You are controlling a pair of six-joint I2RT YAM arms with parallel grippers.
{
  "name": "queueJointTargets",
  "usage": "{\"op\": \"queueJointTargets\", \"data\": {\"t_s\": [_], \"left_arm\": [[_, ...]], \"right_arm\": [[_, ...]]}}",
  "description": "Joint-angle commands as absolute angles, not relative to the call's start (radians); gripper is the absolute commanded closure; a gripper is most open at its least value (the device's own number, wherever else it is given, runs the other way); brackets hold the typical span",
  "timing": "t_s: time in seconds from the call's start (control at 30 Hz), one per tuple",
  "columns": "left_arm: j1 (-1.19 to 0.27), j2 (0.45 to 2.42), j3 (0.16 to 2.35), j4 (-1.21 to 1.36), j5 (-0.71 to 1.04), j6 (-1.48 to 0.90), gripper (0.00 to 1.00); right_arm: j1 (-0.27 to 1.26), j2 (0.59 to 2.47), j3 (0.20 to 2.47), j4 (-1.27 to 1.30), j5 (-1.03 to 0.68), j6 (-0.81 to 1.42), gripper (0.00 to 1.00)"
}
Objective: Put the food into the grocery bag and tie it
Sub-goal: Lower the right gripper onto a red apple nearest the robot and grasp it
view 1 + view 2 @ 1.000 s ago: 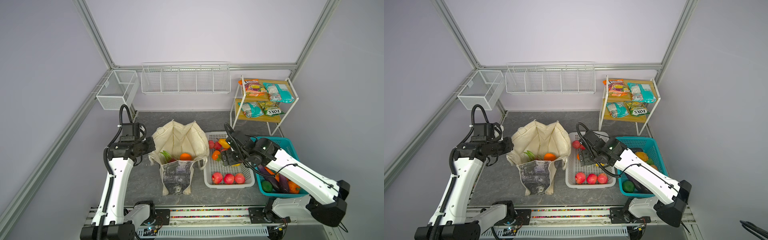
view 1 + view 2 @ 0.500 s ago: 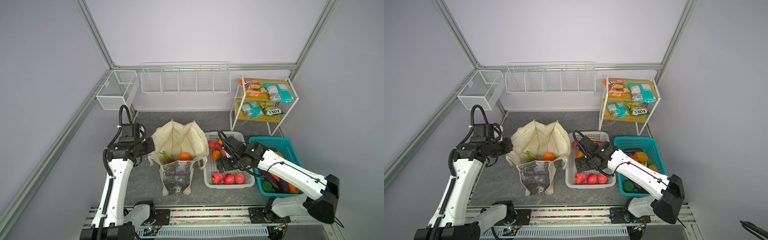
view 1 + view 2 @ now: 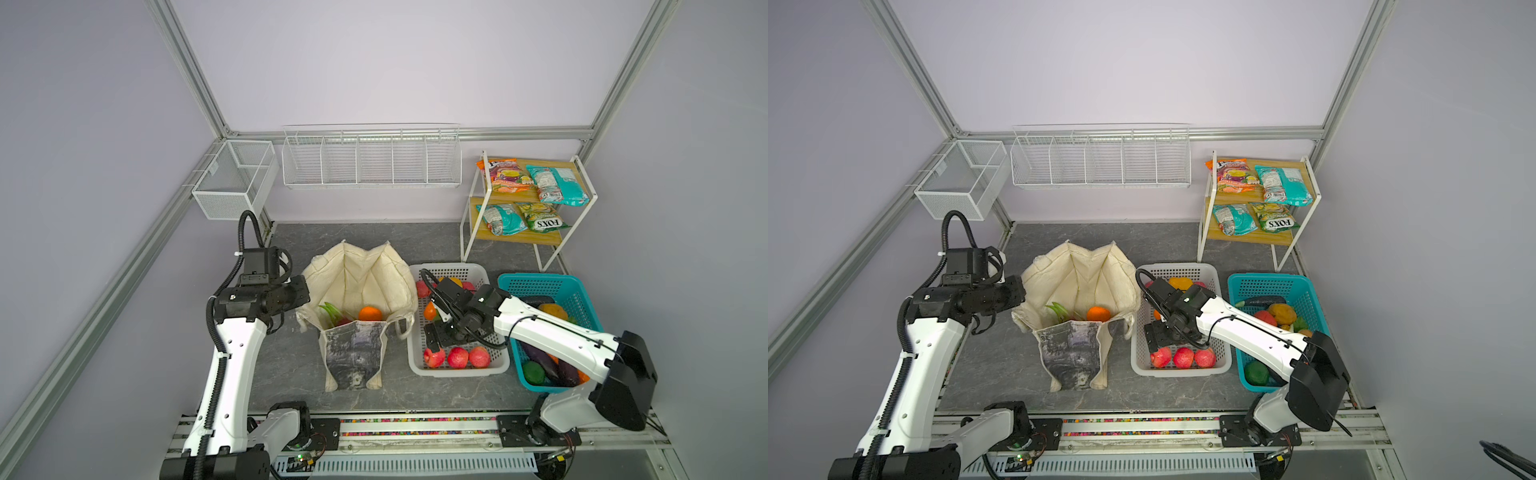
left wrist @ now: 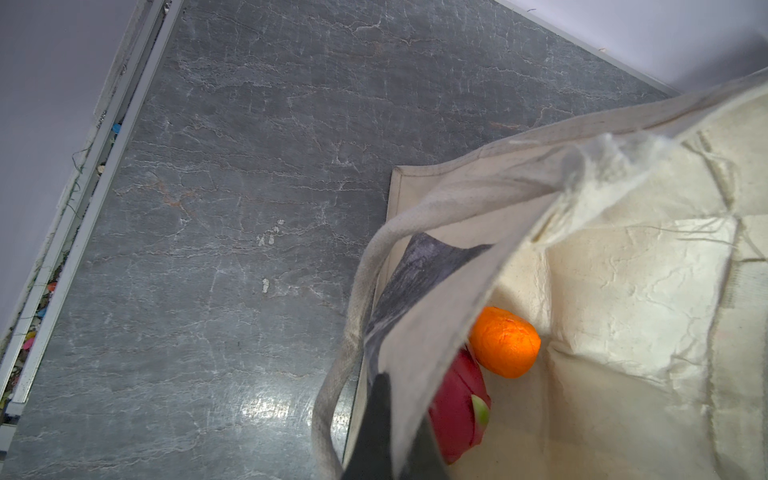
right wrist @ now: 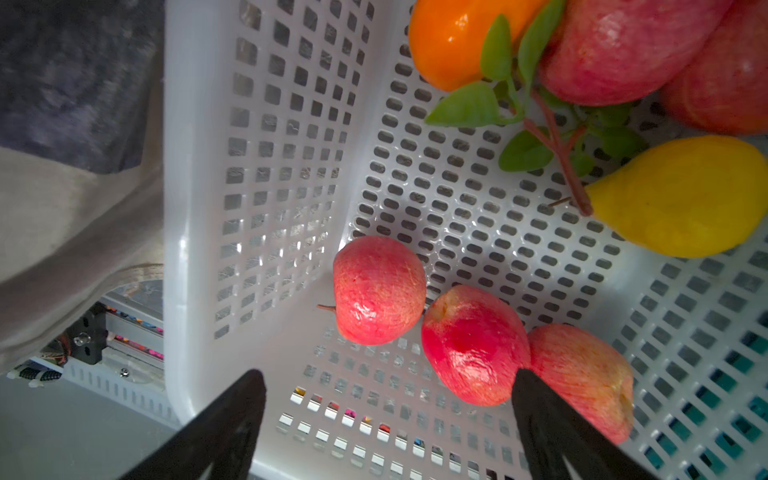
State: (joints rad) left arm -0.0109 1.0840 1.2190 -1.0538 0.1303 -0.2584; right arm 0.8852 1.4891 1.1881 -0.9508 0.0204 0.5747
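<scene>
Three apples lie touching in a row at the robot-side end of the white basket, which stands just beside the bag on the table. Assessed as toy fruit, they are probably light, rigid, smooth-skinned and round, so liable to roll or slip out of a glancing pinch. The sound hold is across the widest girth, one finger on either side. The end apple, by the basket wall, sits most nearly between the fingers. The right gripper hangs over that row with jaws spread wide and nothing between them. The bag is soft canvas and slumps. An orange and a dragon fruit already lie inside. The left gripper is clamped on the bag's rim, holding the mouth open. More produce sits at the white basket's far end and in the teal basket.
</scene>
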Motion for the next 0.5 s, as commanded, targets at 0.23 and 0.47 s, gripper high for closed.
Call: {"op": "queueJointTargets", "data": {"t_s": [0.23,0.47], "left_arm": [[-0.003,1.079,1.212,-1.063,0.12,-0.249,1.0],[-0.004,1.077,1.212,-1.068,0.121,-0.245,1.0]], "right_arm": [[0.885,1.571,1.146,-0.896,-0.063,0.549,0.07],[0.884,1.602,1.112,-0.869,-0.088,0.55,0.06]]}}
